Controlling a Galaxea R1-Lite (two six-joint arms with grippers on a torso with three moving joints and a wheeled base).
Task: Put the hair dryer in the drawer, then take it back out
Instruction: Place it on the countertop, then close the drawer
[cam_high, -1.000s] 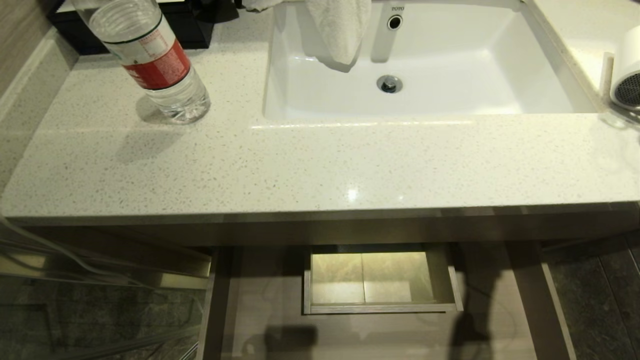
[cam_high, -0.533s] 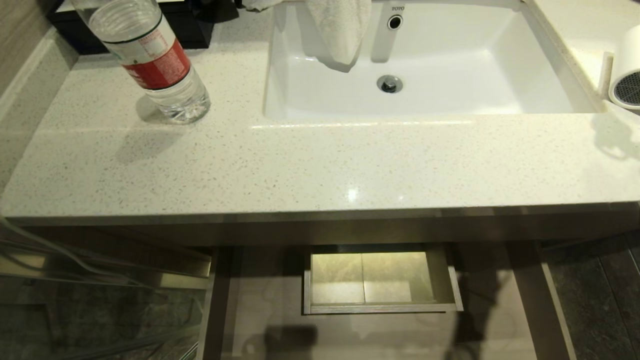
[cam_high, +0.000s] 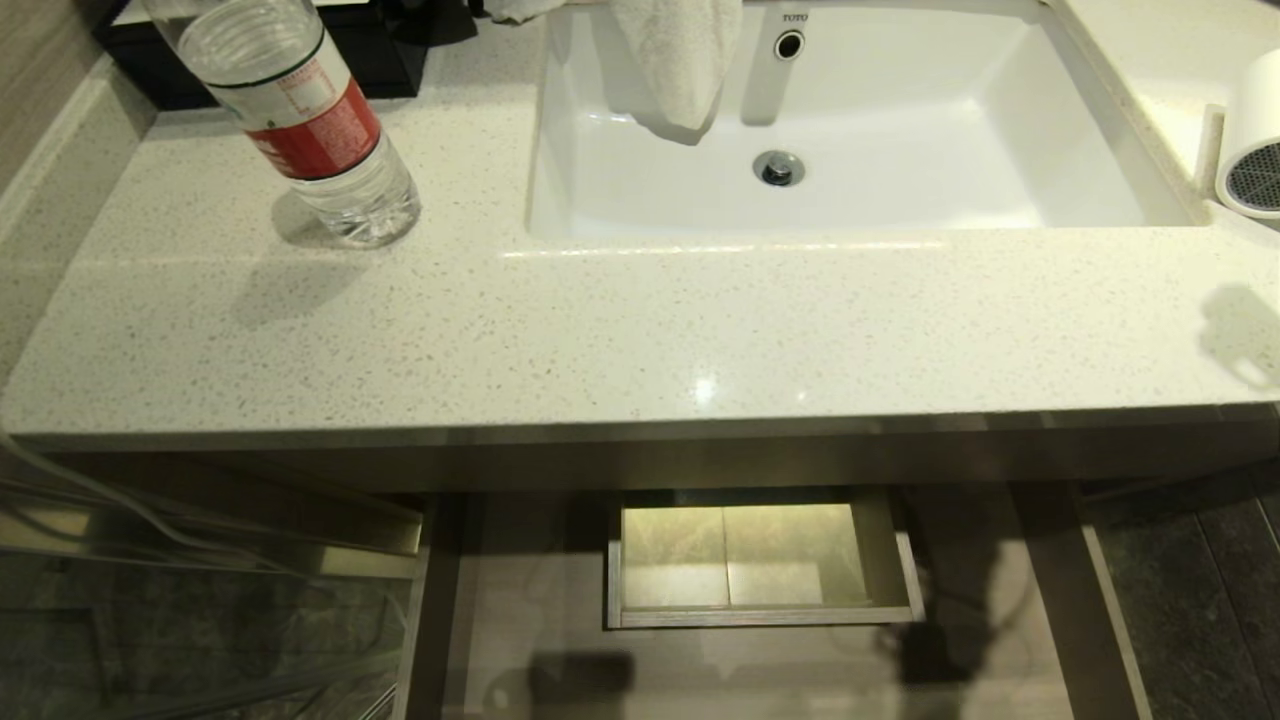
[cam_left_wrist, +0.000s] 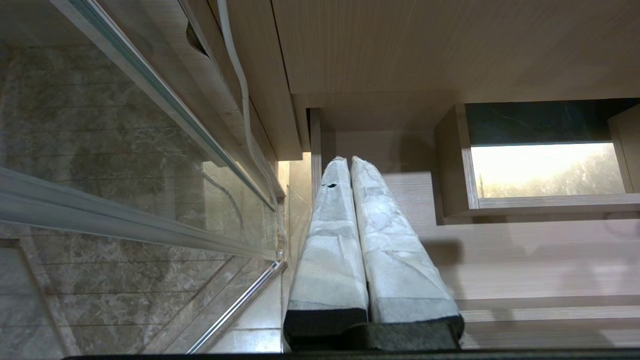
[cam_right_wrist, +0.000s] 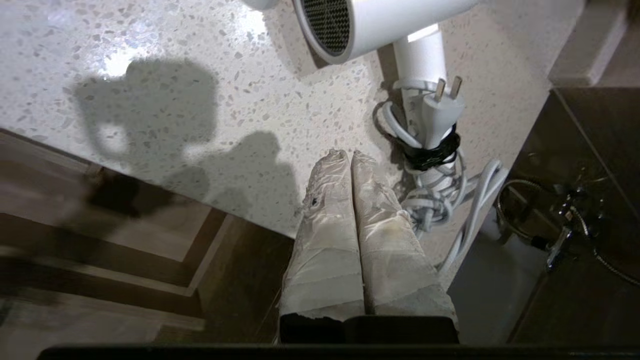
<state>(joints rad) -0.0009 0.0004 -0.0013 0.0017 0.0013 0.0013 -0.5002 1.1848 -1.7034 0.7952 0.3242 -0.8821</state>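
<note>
The white hair dryer (cam_high: 1250, 140) lies on the counter at the far right edge, its grey mesh grille facing forward. In the right wrist view the hair dryer (cam_right_wrist: 380, 20) rests beside its bundled cord (cam_right_wrist: 435, 165), which a black tie holds together. My right gripper (cam_right_wrist: 350, 155) hovers shut and empty above the counter's front corner, just short of the cord. The drawer (cam_high: 530, 620) stands pulled open under the counter, its boxed cutout (cam_high: 760, 560) showing. My left gripper (cam_left_wrist: 348, 160) hangs shut and empty over the drawer (cam_left_wrist: 500, 250), at its left end.
A clear bottle with a red label (cam_high: 310, 120) stands at the counter's back left. The white sink (cam_high: 900, 190) has a towel (cam_high: 680, 60) draped into it. A glass panel (cam_left_wrist: 125, 200) is on the left. A dark tiled floor with shower fittings (cam_right_wrist: 565, 220) lies past the counter's right end.
The dark gripper part beside the dryer has left the head view. The arm's shadow has slid toward the counter's front edge. The dryer has stayed in about the same place.
</note>
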